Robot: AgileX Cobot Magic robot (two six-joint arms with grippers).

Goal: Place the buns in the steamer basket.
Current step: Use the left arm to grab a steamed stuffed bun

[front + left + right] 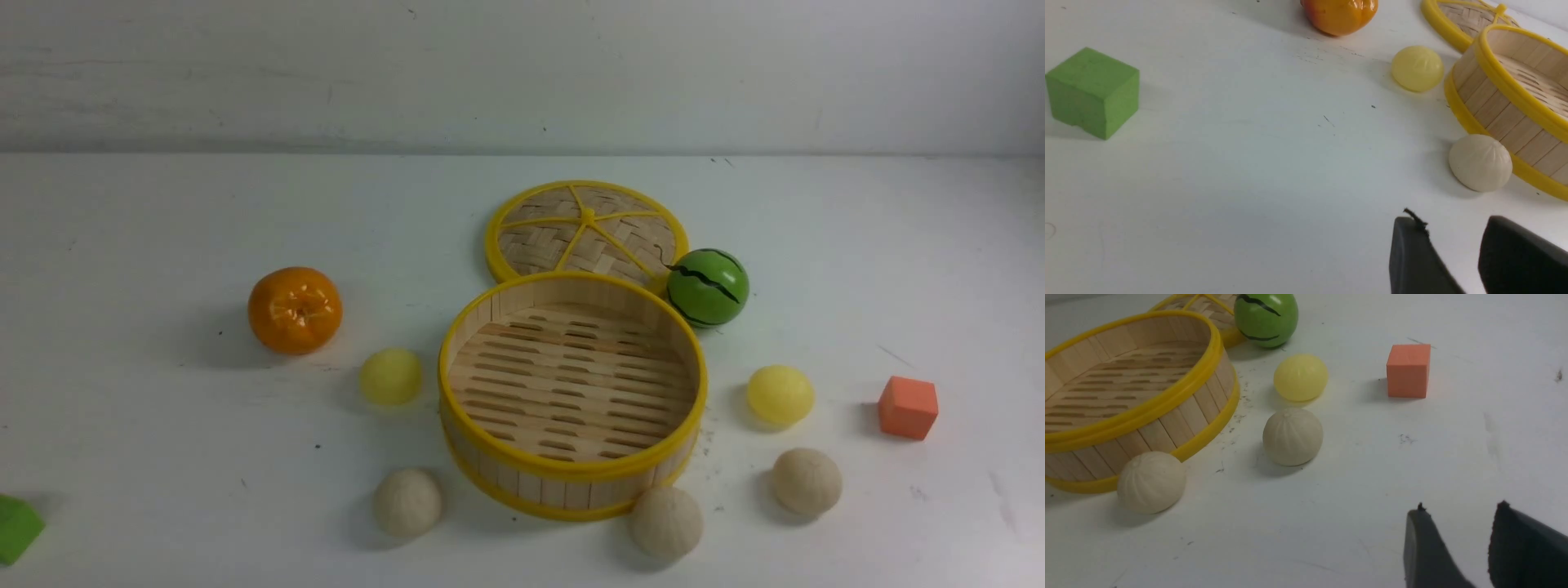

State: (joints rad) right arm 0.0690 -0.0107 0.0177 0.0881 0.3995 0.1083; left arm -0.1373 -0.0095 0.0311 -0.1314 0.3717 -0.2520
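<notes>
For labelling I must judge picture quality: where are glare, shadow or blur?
Front view: soft even light, faint shadows to the left of each thing, white glare on the orange. Left wrist view: the left pincer is dark with soft edges, the cream bun near it sharp. Right wrist view: pleats of the beige bun are clear, the right pincer dark.

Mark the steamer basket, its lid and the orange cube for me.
steamer basket (563,492): front view, near wooden wall.
lid (586,231): front view, woven top.
orange cube (908,407): front view, its middle.
</notes>
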